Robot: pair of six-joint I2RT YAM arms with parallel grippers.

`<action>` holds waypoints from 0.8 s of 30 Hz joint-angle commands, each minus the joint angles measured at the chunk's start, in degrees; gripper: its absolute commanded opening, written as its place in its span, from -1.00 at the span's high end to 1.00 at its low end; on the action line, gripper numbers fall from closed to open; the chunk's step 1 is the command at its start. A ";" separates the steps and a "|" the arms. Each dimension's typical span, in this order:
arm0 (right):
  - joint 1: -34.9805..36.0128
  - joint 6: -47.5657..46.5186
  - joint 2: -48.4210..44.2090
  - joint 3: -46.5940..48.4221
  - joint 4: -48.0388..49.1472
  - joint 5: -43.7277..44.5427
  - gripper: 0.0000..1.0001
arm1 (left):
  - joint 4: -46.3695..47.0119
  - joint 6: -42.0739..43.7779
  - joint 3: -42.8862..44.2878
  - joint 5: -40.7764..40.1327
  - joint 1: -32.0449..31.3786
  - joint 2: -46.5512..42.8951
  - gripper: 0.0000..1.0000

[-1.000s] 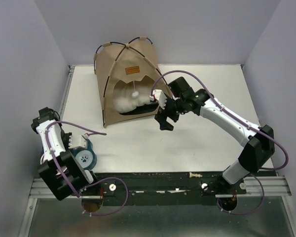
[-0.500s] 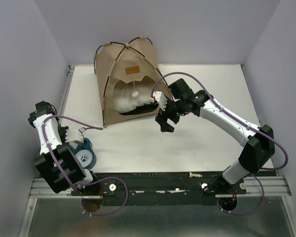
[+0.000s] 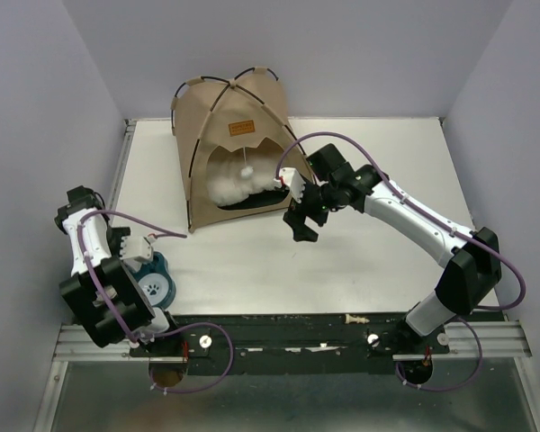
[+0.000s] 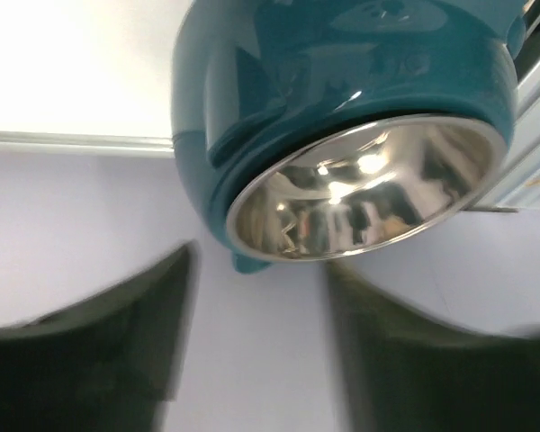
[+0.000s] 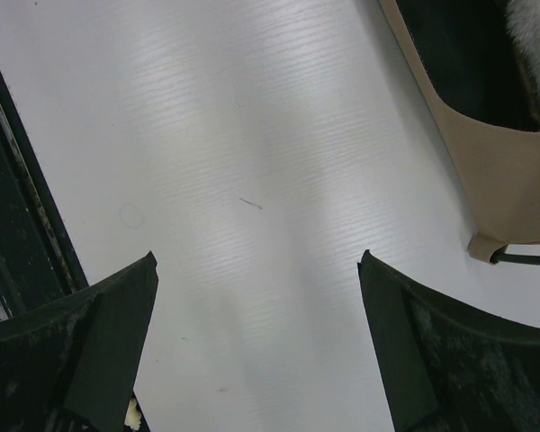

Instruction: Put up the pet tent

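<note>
The pet tent [image 3: 211,117] stands upright at the back left of the table, tan fabric over crossed black poles. A white cushion [image 3: 232,183] fills its opening and a white pom-pom [image 3: 246,169] hangs there. My right gripper [image 3: 299,222] hovers open just off the tent's front right corner. In the right wrist view that gripper [image 5: 257,261] is over bare table, with the tent's corner [image 5: 504,180] at the upper right. My left gripper [image 3: 147,263] is at the left edge. In the left wrist view it [image 4: 259,292] is open and blurred, below a teal bowl [image 4: 342,90].
The teal bowl [image 3: 155,286], steel-lined with a paw print, lies near the table's front left, partly under my left arm. A black rail [image 3: 279,328] runs along the near edge. Grey walls close in on the left, right and back.
My left arm has moved slightly away from the near edge while the bowl stayed put. The right gripper stayed where it was.
</note>
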 commanded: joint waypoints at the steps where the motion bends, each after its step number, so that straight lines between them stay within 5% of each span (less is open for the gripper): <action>1: -0.31 0.30 -1.24 -0.27 -1.07 -1.16 -1.00 | 0.64 12.00 2.60 3.05 0.47 0.03 -0.97; 11: -0.31 0.83 -0.36 2.10 -0.89 -2.22 -1.00 | 2.12 6.30 7.43 12.19 -1.55 -5.59 -0.98; 18: -0.75 1.70 -3.53 8.43 0.59 -1.52 -1.00 | -6.56 -16.89 23.76 22.03 -9.62 -0.07 -0.97; 24: -6.27 9.61 -4.93 14.23 3.66 -2.40 -1.00 | -9.82 -49.21 45.63 28.88 -20.26 10.64 -0.97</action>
